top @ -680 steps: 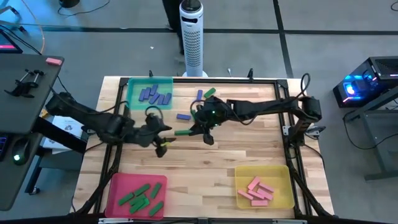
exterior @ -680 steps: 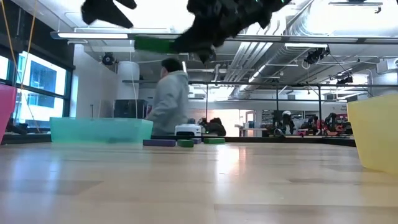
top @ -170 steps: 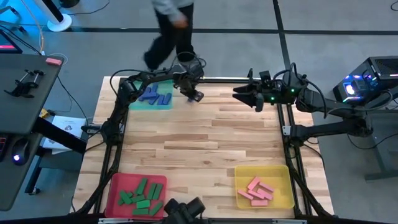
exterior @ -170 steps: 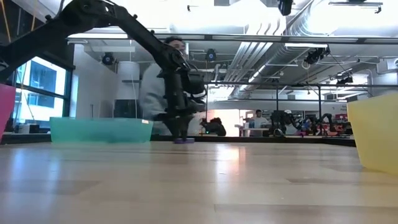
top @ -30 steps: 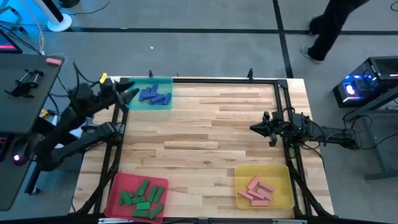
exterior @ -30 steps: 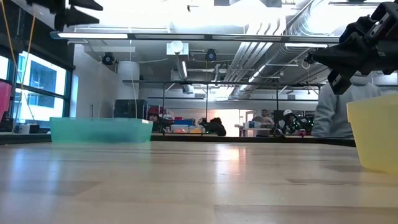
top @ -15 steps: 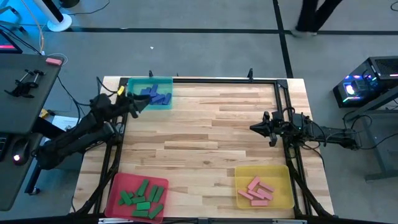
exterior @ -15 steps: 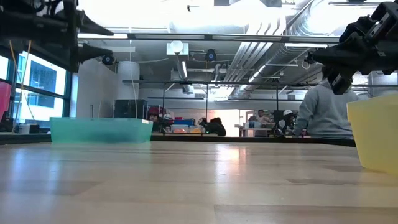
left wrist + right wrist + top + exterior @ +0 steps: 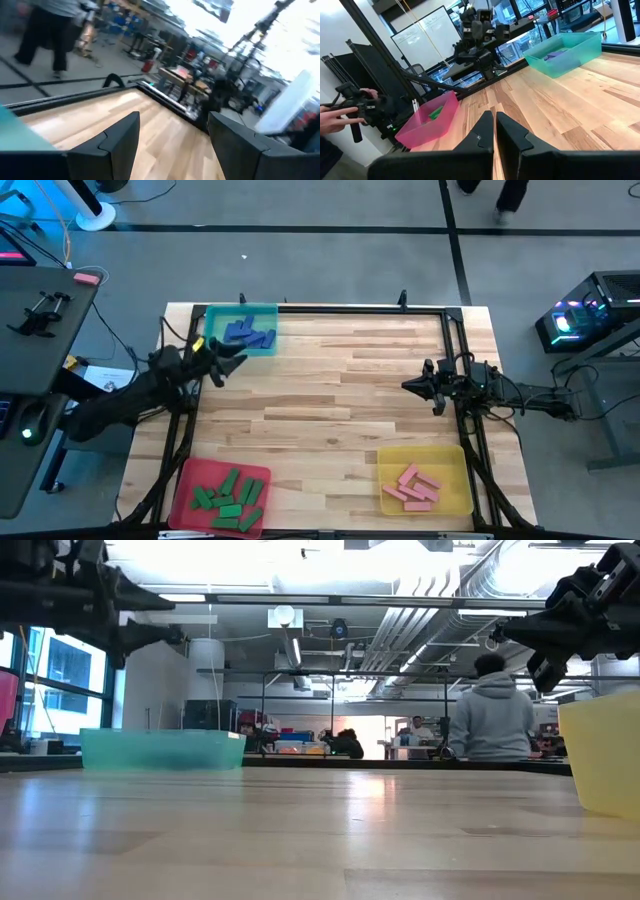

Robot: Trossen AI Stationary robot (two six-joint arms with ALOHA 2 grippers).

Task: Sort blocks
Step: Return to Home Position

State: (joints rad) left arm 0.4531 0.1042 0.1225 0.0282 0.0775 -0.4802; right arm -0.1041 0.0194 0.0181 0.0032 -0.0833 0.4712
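All the blocks lie in trays. Blue blocks (image 9: 248,332) are in the teal tray (image 9: 212,316) at the far left corner. Green blocks (image 9: 228,496) fill the red tray (image 9: 185,472) at the near left. Pink blocks (image 9: 412,486) lie in the yellow tray (image 9: 455,460) at the near right. My left gripper (image 9: 226,361) hangs open and empty in the air over the table's left edge, just near of the teal tray; its fingers stand wide apart in the left wrist view (image 9: 172,135). My right gripper (image 9: 408,385) hovers shut and empty by the right edge (image 9: 495,131).
A black frame rail (image 9: 340,307) runs around the table. In the low view the teal tray (image 9: 160,748) stands at the far left and the yellow tray (image 9: 602,750) at the right. A person (image 9: 490,720) walks behind the table. Hands (image 9: 342,110) hold a device beyond the red tray (image 9: 432,120).
My left arm has drawn back from over the middle-left of the table to the left edge, just near of the teal tray, coming down as it went; its gripper stays open. The right arm has drawn back from over the middle of the table to the right edge. A person has walked rightward behind the table.
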